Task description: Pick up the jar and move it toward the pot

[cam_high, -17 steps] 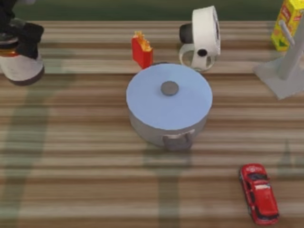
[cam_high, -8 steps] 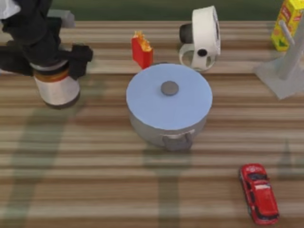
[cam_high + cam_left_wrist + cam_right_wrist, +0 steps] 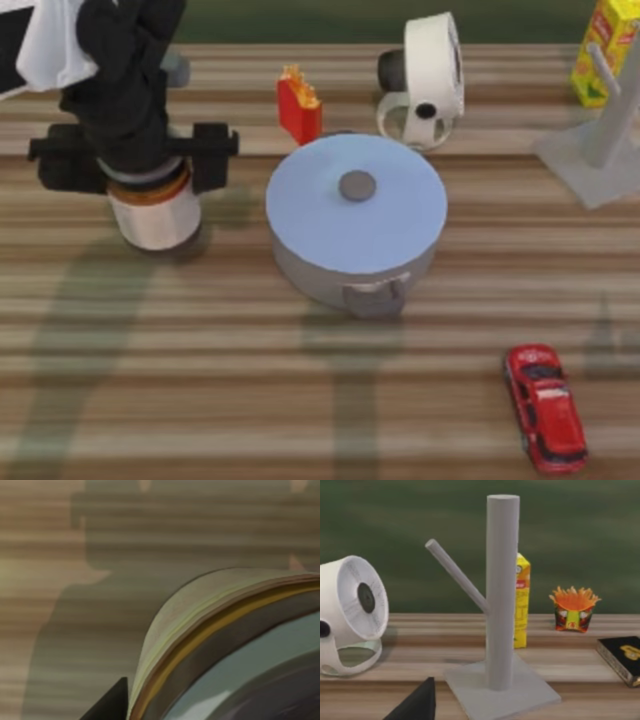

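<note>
The left hand (image 3: 135, 160) is closed around the top of the jar (image 3: 153, 212), holding it upright to the left of the pot (image 3: 354, 222), near it but apart, over the striped wooden worktop (image 3: 200, 380).

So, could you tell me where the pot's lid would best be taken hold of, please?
Probably by the small grey knob at the centre of the pale blue lid, with a claw coming straight down. The lid lies flat on the pot, its edge flush, and the knob is the only raised part.
</note>
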Tool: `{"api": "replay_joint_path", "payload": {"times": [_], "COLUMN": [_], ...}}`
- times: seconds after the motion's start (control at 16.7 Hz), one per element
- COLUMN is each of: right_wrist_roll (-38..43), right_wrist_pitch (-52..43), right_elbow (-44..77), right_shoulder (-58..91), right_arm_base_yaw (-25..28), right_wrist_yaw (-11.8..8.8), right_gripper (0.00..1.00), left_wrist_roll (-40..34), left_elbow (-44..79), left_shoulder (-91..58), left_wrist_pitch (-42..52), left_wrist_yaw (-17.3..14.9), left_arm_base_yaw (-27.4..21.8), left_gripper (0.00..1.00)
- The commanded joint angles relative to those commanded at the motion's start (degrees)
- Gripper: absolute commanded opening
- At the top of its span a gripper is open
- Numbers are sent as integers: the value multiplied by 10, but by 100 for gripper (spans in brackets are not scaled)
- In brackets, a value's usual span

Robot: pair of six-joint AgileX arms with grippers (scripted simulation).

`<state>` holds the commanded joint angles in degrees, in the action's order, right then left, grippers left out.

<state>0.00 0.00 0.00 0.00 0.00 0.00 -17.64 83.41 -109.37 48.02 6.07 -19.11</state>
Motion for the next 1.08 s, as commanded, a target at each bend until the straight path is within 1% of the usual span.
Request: {"api": "replay_joint_path", "payload": {"times": [0.24, 0.54, 0.78, 1.08], "right_wrist_roll": [0, 0, 0, 0], "right_wrist_pitch": [0, 0, 0, 0], "right_elbow": [0, 0, 0, 0], "right_shoulder": [0, 0, 0, 0], "right_arm_base_yaw": [0, 0, 0, 0], "right_wrist_yaw": [0, 0, 0, 0], "right_gripper": [100, 100, 100, 100], "left_wrist_roll": [2, 6, 7, 7], "left_elbow": [-4, -42, -45, -45], "left_shoulder": [-8, -46, -50, -50], "left_wrist_pitch": [-9, -90, -96, -96], "left_wrist_yaw": [-1, -2, -2, -2], "left_arm_base_yaw": [3, 6, 6, 6], "left_gripper": [0, 0, 0, 38]}}
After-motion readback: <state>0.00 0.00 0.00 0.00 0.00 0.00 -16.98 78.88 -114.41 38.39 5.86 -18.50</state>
